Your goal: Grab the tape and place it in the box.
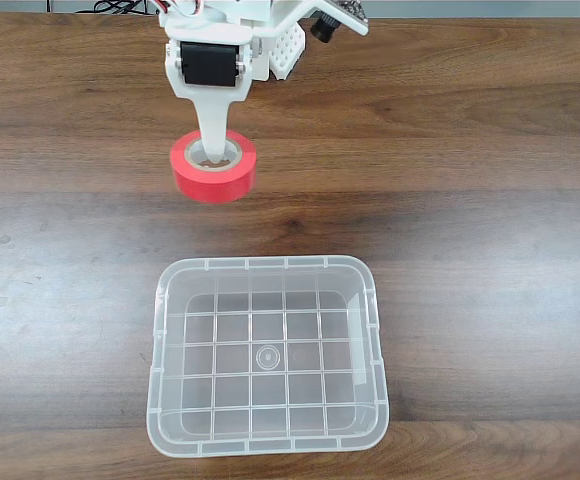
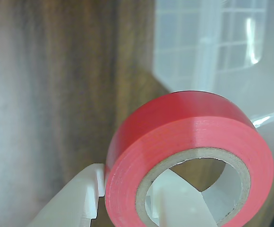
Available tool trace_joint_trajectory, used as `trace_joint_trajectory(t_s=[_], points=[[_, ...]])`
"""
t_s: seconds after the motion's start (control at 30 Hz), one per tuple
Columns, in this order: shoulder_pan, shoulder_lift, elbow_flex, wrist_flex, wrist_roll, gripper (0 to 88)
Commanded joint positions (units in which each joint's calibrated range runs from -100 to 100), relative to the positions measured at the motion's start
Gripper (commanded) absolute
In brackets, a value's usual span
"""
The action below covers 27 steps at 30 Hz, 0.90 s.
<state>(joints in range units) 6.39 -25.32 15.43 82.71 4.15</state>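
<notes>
— Where was your tape?
— Your gripper (image 2: 127, 198) was clamped on the red tape (image 2: 189, 142), one finger through its core, one outside.
— And beyond it?
— The tape (image 1: 213, 166) hung over the table (image 1: 490, 150), short of the clear box (image 1: 267, 356).

My body is white moulded plastic. In the fixed view my gripper (image 1: 213, 150) ends in a smooth, flat finger (image 1: 211, 122) that narrows from a broad shoulder to a slim tip. Just above that shoulder sits a black rectangular servo block (image 1: 207, 63), framed by white brackets. Right of the servo a white plate pierced with rows of small holes (image 1: 287, 50) juts out, and beyond it a small black camera lens (image 1: 321, 30). Thin cables (image 1: 185, 8) run above the servo. In the wrist view my fingers (image 2: 75, 201) look pale and matte.
</notes>
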Motion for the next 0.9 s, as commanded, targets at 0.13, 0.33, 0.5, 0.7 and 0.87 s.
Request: trace_joint_trajectory(t_s=[0.13, 0.33, 0.5, 0.7, 0.87], points=[[-5.1, 20.9, -34.5, 1.5, -3.6, 6.7], [-7.6, 36.1, -48.9, 1.2, -4.8, 6.7], [-8.7, 48.4, -60.1, 1.2, -4.8, 6.7], [-8.7, 59.4, -70.4, 1.2, -4.5, 6.9], [-8.7, 63.0, -72.2, 1.6, -4.4, 7.9]])
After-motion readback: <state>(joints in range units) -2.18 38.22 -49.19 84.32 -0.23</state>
